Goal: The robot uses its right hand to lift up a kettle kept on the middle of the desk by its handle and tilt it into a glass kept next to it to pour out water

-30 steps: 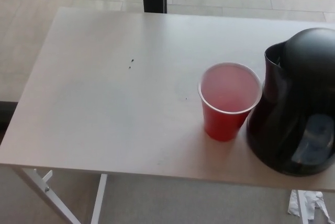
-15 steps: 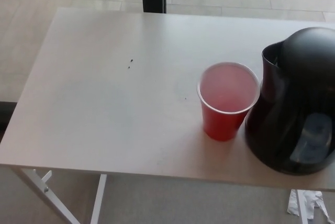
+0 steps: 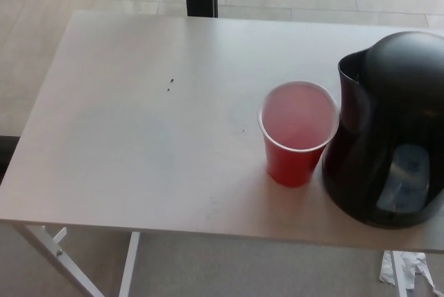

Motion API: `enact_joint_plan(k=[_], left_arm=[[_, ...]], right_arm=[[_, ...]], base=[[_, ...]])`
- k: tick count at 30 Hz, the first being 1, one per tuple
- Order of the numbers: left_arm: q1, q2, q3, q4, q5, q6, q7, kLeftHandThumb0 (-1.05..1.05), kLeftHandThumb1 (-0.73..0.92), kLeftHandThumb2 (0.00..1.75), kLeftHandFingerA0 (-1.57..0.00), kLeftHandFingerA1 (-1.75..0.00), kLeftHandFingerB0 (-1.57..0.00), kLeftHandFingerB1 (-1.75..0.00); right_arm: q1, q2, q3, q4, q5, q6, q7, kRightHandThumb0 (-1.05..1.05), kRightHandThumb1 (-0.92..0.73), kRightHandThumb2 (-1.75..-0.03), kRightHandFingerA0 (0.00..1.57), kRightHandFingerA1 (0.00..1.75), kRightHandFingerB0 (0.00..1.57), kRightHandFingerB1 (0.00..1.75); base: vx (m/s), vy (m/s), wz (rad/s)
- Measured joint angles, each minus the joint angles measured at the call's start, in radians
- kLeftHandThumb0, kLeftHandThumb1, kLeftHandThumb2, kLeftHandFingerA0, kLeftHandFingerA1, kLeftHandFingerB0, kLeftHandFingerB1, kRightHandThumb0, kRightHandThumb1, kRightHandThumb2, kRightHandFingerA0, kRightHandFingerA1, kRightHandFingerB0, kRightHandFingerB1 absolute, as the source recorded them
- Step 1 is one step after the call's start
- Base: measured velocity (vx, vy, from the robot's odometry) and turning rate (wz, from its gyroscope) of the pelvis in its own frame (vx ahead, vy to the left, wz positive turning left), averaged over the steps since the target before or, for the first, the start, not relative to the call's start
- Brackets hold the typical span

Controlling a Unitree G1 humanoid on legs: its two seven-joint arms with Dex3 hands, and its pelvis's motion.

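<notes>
The kettle (image 3: 388, 130), black and rounded, is being lifted just off the desk (image 3: 139, 144), starting to tilt left, at the right side of the head view, its right part cut off by the picture's edge. Its spout faces left, toward the cup (image 3: 297, 134). A bluish window shows low on its body. The cup is red outside, pale inside, and stands upright just left of the kettle, its rim very close to or touching the kettle's body; which one cannot be told. Neither hand shows in the view, so nothing is seen holding or touching the kettle. The desk top is pale with two small dark specks (image 3: 170, 85) left of centre. Crumpled paper (image 3: 406, 271) lies on the floor at lower right.
</notes>
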Motion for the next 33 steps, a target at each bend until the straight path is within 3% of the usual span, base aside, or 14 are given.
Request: enact_joint_plan(k=[1,2,4,7,10,16,17,18,21,23,24,26,27,33], left_arm=[[0.000,0.000,0.000,0.000,0.000,0.000,0.000,-0.76,0.62,0.60,-0.88,-0.57,-0.72,-0.51],[-0.001,0.000,0.000,0.000,0.000,0.000,0.000,-0.77,0.63,0.60,-0.87,-0.57,-0.71,-0.52],[-0.002,0.000,0.000,0.000,0.000,0.000,0.000,-0.76,0.62,0.60,-0.89,-0.58,-0.72,-0.51],[-0.003,0.000,-0.001,0.001,0.000,0.000,0.000,-0.74,0.48,0.95,-0.86,-0.67,-0.64,-0.61],[-0.002,0.000,-0.004,0.002,0.001,0.000,0.001,-0.75,0.64,0.60,-0.89,-0.58,-0.70,-0.52],[-0.002,0.002,-0.013,0.009,0.001,0.000,0.002,-0.79,0.48,0.82,-0.89,-0.64,-0.67,-0.60],[-0.002,0.003,-0.013,0.010,0.000,0.000,0.002,-0.73,0.49,0.95,-0.88,-0.68,-0.62,-0.62],[-0.002,0.003,-0.013,0.010,0.000,0.000,0.001,-0.76,0.63,0.60,-0.91,-0.59,-0.70,-0.52],[-0.003,0.005,-0.013,0.010,0.000,0.000,0.001,-0.76,0.63,0.60,-0.91,-0.58,-0.69,-0.52],[-0.003,0.007,-0.013,0.012,0.000,0.000,0.001,-0.76,0.63,0.60,-0.91,-0.59,-0.71,-0.53],[-0.004,0.008,-0.013,0.012,-0.001,0.000,0.001,-0.74,0.49,0.95,-0.87,-0.67,-0.63,-0.61],[-0.008,0.011,-0.013,0.012,-0.001,0.000,0.001,-0.75,0.64,0.60,-0.88,-0.58,-0.69,-0.52],[-0.009,0.012,-0.013,0.012,-0.001,0.000,0.001,-0.72,0.50,0.96,-0.86,-0.68,-0.62,-0.62],[-0.010,0.015,-0.014,0.010,-0.001,0.000,-0.003,-0.75,0.64,0.60,-0.88,-0.57,-0.68,-0.52]], right_arm=[[0.004,-0.011,0.009,0.000,-0.010,-0.007,0.000,-0.07,-0.49,-1.18,1.23,1.45,1.09,1.35],[0.008,-0.022,0.017,0.001,-0.019,-0.017,0.000,-0.07,-0.49,-1.22,0.92,1.75,0.78,1.74],[0.016,-0.037,0.029,0.001,-0.035,-0.033,0.000,-0.17,-0.61,-0.93,0.92,1.75,0.78,1.72],[0.024,-0.055,0.040,0.004,-0.055,-0.060,0.000,-0.08,-0.58,-1.04,0.93,1.75,0.76,1.72],[0.025,-0.055,0.041,0.012,-0.062,-0.083,0.000,0.00,-0.60,-1.04,0.95,1.75,0.79,1.67],[0.015,-0.055,0.041,0.023,-0.067,-0.099,0.000,-0.08,-0.49,-1.19,0.94,1.75,0.78,1.67],[0.008,-0.055,0.042,0.023,-0.070,-0.099,0.001,-0.20,-0.69,-0.76,0.93,1.75,0.77,1.67],[0.002,-0.056,0.043,0.023,-0.072,-0.099,0.001,-0.14,-0.67,-0.78,0.95,1.75,0.77,1.70],[-0.027,-0.065,0.049,0.038,-0.083,-0.113,0.007,-0.18,-0.68,-0.76,0.92,1.75,0.79,1.69],[-0.044,-0.076,0.058,0.040,-0.096,-0.118,0.009,-0.08,-0.46,-1.22,0.91,1.75,0.75,1.73],[-0.063,-0.084,0.064,0.044,-0.102,-0.120,0.011,-0.15,-0.44,-1.21,1.23,1.45,1.08,1.36],[-0.107,-0.103,0.081,0.045,-0.118,-0.123,0.011,-0.07,-0.40,-1.37,0.92,1.75,0.82,1.70],[-0.128,-0.110,0.086,0.045,-0.126,-0.124,0.012,-0.12,-0.42,-1.42,1.00,1.75,0.85,1.56],[-0.212,-0.135,0.119,0.023,-0.151,-0.115,0.024,-0.10,-0.41,-1.36,0.94,1.75,0.84,1.61]], base=[[0.00,0.000,0.00],[0.00,0.000,0.00],[0.00,0.000,0.00],[0.00,0.000,0.00],[0.00,0.000,0.00],[0.00,0.000,0.00],[0.00,0.000,0.00],[0.00,0.000,0.00],[0.00,0.000,0.00],[0.00,0.000,0.00],[0.00,0.000,0.00],[0.00,0.000,0.00],[0.00,0.000,0.00],[0.00,0.000,0.00]])
